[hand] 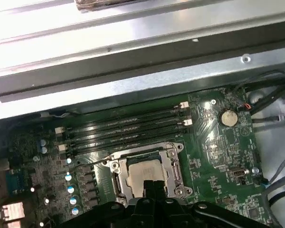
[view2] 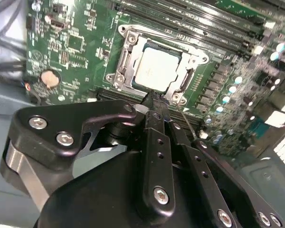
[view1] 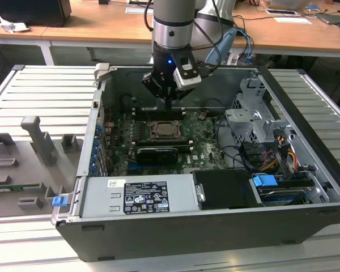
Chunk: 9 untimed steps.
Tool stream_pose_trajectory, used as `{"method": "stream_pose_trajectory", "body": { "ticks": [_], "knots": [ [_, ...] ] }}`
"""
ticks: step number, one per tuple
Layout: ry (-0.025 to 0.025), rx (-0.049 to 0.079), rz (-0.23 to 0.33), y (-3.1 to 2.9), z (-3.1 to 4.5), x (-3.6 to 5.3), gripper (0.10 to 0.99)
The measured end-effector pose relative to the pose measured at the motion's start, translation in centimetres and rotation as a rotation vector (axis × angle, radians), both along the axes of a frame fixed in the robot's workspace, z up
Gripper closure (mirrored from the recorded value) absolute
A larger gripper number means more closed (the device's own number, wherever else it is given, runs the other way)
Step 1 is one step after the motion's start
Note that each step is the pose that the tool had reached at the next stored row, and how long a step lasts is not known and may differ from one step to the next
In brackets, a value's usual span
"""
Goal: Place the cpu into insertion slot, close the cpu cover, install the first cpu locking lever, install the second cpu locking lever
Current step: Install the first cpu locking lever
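- The black robot gripper (view1: 169,106) hangs inside the open dark grey computer case (view1: 306,164), over the green circuit board (view2: 76,42).
- In both wrist views the two thin black fingers (view2: 156,142) lie pressed together, and there is nothing between them.
- The tips of the gripper (view2: 154,99) (hand: 149,184) are in the air above the insertion slot (view2: 115,78), a square socket with a silvery metal rim.
- The cpu (view2: 156,70) (hand: 142,176), a small flat square chip with a dull silver-grey top, sits inside this socket with its metal face up.
- The cpu cover (view2: 133,47), a thin silvery frame plate with a large square cut-out, lies flat around the chip.
- In the first wrist view a thin metal rod (hand: 92,163) stands out sideways from one corner of the socket.
- The long narrow black memory slots (hand: 123,128) run just beside the socket, between it and the case wall.
- A round silver coin battery (hand: 228,117) sits on the board, well apart from the socket.
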<state>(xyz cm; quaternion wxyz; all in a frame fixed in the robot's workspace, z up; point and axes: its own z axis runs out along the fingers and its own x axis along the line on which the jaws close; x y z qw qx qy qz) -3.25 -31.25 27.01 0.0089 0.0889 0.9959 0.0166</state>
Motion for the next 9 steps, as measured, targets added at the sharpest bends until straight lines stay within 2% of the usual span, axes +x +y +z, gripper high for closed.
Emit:
{"method": "stream_pose_trajectory", "body": {
  "ticks": [1,2,3,9],
  "knots": [
    [0.005,0.006,0.019,0.0,0.01,0.0,0.98],
    [0.0073,0.013,0.028,0.0,0.0,0.0,0.98],
    [0.0079,0.016,0.04,0.0,0.0,-0.01,0.98],
    [0.0091,0.016,0.165,0.0,-0.06,-0.01,0.98]
  ]
}}
